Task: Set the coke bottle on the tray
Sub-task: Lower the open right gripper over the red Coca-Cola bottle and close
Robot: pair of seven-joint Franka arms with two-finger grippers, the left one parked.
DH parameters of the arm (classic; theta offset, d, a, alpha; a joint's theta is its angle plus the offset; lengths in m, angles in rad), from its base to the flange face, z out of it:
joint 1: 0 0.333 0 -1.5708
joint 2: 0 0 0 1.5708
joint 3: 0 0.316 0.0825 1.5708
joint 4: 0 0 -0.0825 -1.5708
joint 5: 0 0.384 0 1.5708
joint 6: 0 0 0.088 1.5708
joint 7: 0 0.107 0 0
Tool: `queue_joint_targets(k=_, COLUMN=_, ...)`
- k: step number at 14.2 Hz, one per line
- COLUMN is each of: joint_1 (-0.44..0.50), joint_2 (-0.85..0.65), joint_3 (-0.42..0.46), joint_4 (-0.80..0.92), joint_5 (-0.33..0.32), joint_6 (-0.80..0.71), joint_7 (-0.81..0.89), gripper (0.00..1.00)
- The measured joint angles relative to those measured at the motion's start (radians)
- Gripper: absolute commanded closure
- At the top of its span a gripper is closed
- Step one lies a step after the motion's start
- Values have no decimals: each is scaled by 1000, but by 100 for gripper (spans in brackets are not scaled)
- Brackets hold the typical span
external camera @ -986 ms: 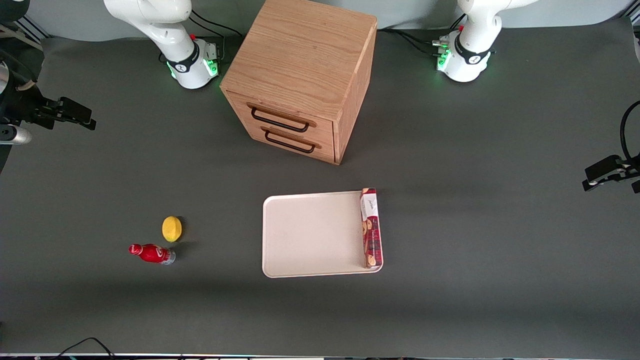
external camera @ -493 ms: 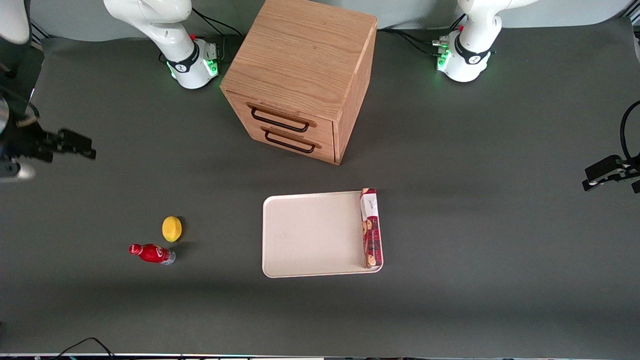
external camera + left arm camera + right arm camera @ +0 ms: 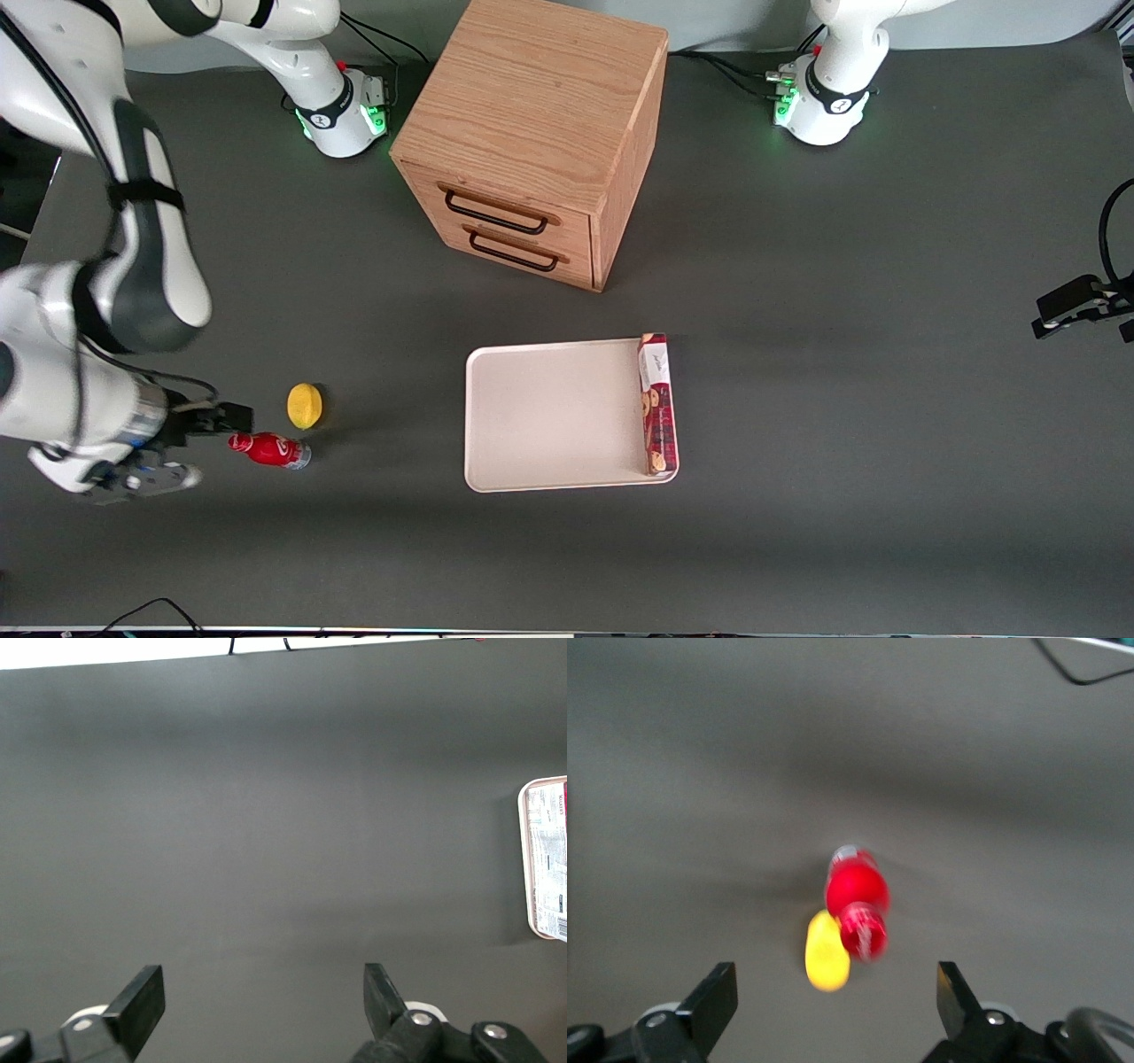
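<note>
The coke bottle [image 3: 270, 449] is small and red and lies on the dark table, its red cap toward my right gripper [image 3: 202, 447]. The gripper is still well above the table, over the cap end of the bottle, open and empty. In the right wrist view the bottle [image 3: 856, 889] lies ahead of the open gripper [image 3: 835, 999], between the lines of the two fingers, cap nearest. The cream-white tray [image 3: 549, 416] lies flat near the table's middle, apart from the bottle.
A yellow lemon [image 3: 305, 405] sits beside the bottle, slightly farther from the front camera; it also shows in the right wrist view [image 3: 827, 950]. A long red biscuit box [image 3: 656, 403] lies along one edge of the tray. A wooden two-drawer cabinet [image 3: 532, 133] stands farther back.
My right arm has swung in from the table's edge and come well above the bottle's cap end. The bottle, lemon and tray have not moved.
</note>
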Motion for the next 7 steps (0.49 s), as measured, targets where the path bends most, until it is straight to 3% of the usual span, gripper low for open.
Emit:
queue_joint_targets(k=4, joint_1=8, joint_2=67, joint_3=-1, joint_4=5, joint_5=-10, joint_6=43, joint_7=5, gripper=0)
queue_joint_targets(k=7, joint_1=1, joint_2=68, joint_3=-1, joint_4=4, joint_5=-11, joint_6=43, joint_7=5, gripper=25)
